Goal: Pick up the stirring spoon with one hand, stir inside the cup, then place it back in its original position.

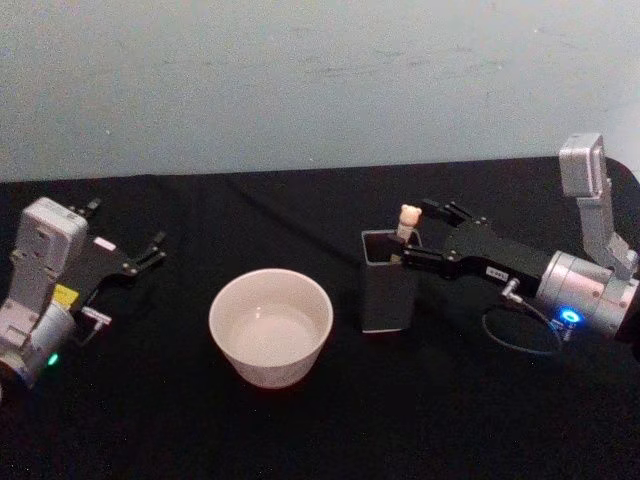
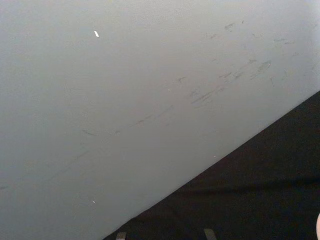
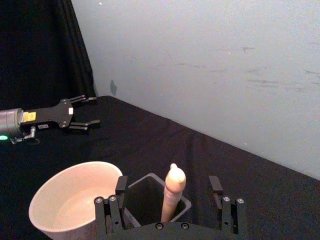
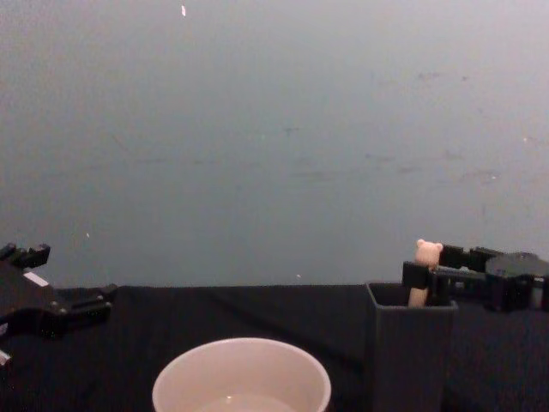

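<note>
The stirring spoon (image 1: 408,217) stands upright in the dark grey square holder (image 1: 388,285), its pale bear-head handle (image 3: 174,187) sticking out of the mouth. My right gripper (image 3: 168,184) is open at the holder's top. Its fingers straddle the handle on both sides with clear gaps, as the chest view also shows around the bear head (image 4: 426,252). The wide cream cup (image 1: 270,325) sits on the table left of the holder. My left gripper (image 1: 122,230) rests open and idle at the far left.
Black cloth covers the table (image 1: 470,420), with a pale wall (image 1: 320,80) close behind its far edge. A cable loop (image 1: 520,330) hangs under my right wrist. Open cloth lies between the cup and the left gripper (image 3: 92,110).
</note>
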You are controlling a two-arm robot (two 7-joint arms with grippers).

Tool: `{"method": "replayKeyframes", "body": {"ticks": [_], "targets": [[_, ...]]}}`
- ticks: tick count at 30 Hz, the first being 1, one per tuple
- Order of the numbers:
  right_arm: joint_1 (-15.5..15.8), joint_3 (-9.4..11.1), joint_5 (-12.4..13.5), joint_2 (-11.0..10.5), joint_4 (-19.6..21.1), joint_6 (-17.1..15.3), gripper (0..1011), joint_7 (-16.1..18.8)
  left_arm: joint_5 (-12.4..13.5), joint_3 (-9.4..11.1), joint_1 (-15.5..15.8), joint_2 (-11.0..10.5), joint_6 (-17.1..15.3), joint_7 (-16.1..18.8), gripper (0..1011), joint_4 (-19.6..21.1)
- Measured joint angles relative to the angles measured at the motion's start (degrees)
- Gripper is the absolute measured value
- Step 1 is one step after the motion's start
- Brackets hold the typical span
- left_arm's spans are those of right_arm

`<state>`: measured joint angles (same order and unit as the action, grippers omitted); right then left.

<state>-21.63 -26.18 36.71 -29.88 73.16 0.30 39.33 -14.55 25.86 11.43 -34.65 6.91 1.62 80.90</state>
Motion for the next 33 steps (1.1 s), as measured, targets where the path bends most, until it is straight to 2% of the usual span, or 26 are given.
{"method": "replayKeyframes", "body": {"ticks": [11,23,28,33], "targets": [[-1.0,-0.7,-1.0,0.8,-0.8,0.9,1002,0.1,0.0,0.0,0.0,0.0,0.0,0.0,1001,0.0],[-1.0,-0.6,-0.9,0.8,-0.7,0.8,1000,0.1,0.0,0.0,0.0,0.0,0.0,0.0,1001,0.0],[-1.0,-0.6,-0.9,0.8,-0.7,0.8,925,0.1,0.0,0.0,0.0,0.0,0.0,0.0,1001,0.0],[-0.9,-0.6,-0.8,0.8,-0.7,0.8,771,0.1,0.0,0.0,0.0,0.0,0.0,0.0,1001,0.0]]}}
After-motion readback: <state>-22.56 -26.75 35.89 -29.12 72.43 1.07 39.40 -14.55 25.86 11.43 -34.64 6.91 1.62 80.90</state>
